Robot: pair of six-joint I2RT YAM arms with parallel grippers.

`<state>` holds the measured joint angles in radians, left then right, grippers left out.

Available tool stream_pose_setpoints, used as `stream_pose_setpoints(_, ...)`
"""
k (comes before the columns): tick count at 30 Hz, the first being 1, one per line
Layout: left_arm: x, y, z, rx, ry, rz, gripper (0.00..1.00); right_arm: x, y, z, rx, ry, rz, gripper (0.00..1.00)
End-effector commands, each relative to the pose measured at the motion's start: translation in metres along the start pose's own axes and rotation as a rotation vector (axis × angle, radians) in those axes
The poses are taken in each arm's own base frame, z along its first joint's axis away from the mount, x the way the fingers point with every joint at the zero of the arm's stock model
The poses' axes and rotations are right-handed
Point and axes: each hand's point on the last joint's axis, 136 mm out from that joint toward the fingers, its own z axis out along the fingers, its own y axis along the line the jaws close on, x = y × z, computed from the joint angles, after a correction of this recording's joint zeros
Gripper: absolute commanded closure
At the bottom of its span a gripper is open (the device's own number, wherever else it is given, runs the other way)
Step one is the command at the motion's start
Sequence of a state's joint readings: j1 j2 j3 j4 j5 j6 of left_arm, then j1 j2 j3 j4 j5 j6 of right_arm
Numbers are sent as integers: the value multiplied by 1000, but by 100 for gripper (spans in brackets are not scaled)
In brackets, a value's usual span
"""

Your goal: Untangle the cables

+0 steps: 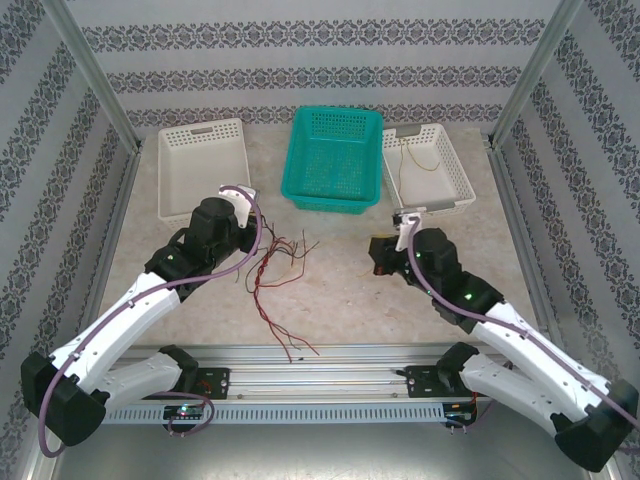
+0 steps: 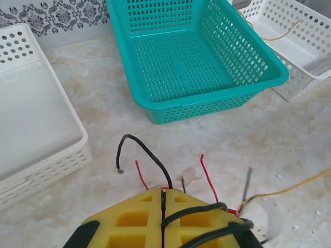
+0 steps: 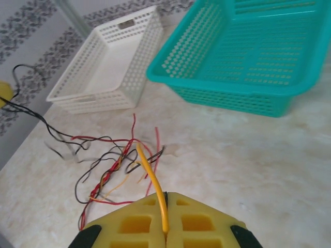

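Cables [image 1: 280,272]: red, black, yellow tangle on surface [image 1: 340,310] between arms, mostly unsorted. Left end effector [image 2: 163,201] clamped on black cable [image 2: 147,152]. Right end effector [image 3: 165,209] clamped on yellow cable [image 3: 150,173]. One yellow strand [image 1: 425,167] lies in right white basket [image 1: 458,165]. Task judged early.

red, black, yellow cables [image 1: 270,265]; teal basket [image 1: 325,203]
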<state>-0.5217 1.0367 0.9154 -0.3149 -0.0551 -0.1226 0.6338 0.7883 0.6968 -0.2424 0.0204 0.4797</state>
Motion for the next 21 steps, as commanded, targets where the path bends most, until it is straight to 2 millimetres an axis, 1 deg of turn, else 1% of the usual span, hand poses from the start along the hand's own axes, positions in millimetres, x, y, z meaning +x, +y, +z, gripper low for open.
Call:
stream_pose_setpoints(1, -6, 5, -3, -23, 0, 2, 100, -16, -14, -28, 76, 3, -8, 100)
stream_pose_setpoints(3, -6, 5, -3, -25, 2, 2, 100, -34, -19, -44, 116, -42, 0, 100)
stream_pose_setpoints(5, -6, 5, -3, -23, 3, 2, 100, -57, -23, -64, 158, -104, 9, 100)
stream_pose_setpoints(8, -6, 4, -2, -18, 4, 2, 100, -93, -18, -93, 185, -192, 6, 100)
stream_pose_setpoints(9, -6, 4, -2, -16, 5, 2, 100, -105, -13, -101, 174, -215, 0, 100)
stream_pose_setpoints(11, -5, 2, -1, -11, 10, 3, 100, -130, 6, -116, 125, -246, -14, 100)
stream_pose_setpoints(14, -4, 2, -1, -10, 15, 3, 100, -161, 33, -130, 56, -260, -31, 100)
stream_pose_setpoints(17, -5, 4, -2, -22, 14, 6, 100, -186, 52, -141, 7, -280, -40, 100)
stream_pose_setpoints(21, -5, 13, -3, -73, 21, 11, 100, -211, 66, -153, -6, -306, -56, 100)
